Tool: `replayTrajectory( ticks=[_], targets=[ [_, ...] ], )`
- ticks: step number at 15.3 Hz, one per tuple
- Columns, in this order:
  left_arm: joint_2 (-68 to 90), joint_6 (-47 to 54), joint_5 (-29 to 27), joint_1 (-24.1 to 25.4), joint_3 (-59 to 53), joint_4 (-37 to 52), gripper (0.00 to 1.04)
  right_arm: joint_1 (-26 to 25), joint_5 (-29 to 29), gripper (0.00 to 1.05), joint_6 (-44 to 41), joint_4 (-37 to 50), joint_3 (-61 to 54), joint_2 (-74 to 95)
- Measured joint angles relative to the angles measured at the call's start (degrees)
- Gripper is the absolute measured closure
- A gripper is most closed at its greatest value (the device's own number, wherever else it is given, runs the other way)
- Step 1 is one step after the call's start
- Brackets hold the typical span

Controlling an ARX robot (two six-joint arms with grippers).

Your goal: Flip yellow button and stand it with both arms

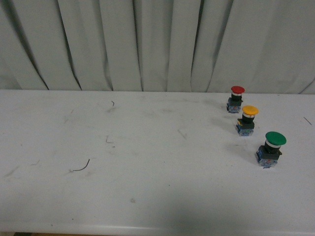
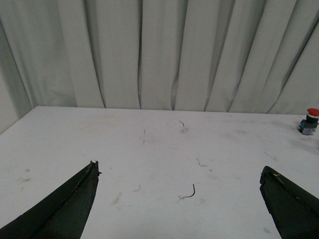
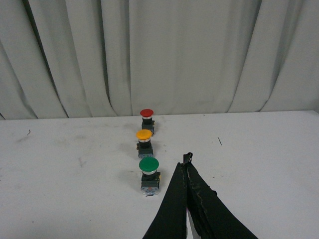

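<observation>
The yellow button [image 1: 247, 119] stands upright on the white table at the right, cap up, between a red-capped button [image 1: 236, 98] and a larger green-capped button [image 1: 270, 148]. The right wrist view shows the yellow button [image 3: 144, 140] in the middle of that row. My right gripper [image 3: 187, 158] is shut on nothing, its tips beside the green-capped button [image 3: 149, 173] and short of the yellow one. My left gripper [image 2: 179, 172] is open over bare table, far from the yellow button, which is out of its view. Neither arm shows in the front view.
The table [image 1: 147, 162] is white with scuff marks and a small curved dark wire scrap [image 1: 81, 167], seen under the left gripper as the wire scrap [image 2: 189, 192]. A grey curtain [image 1: 147, 44] hangs behind the far edge. The red-capped button [image 2: 309, 121] shows at the left wrist view's edge.
</observation>
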Motion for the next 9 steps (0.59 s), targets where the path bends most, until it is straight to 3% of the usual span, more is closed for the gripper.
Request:
replayTrajectory(
  ticks=[8, 9],
  targets=[
    [0.0, 0.0, 0.0, 0.0, 0.0, 0.0, 0.07, 0.0, 0.0, 1.03, 0.0, -8.04, 0.0, -7.54],
    [0.0, 0.0, 0.0, 0.0, 0.0, 0.0, 0.07, 0.0, -0.07, 1.03, -0.02, -16.15, 0.02, -12.79]
  ],
)
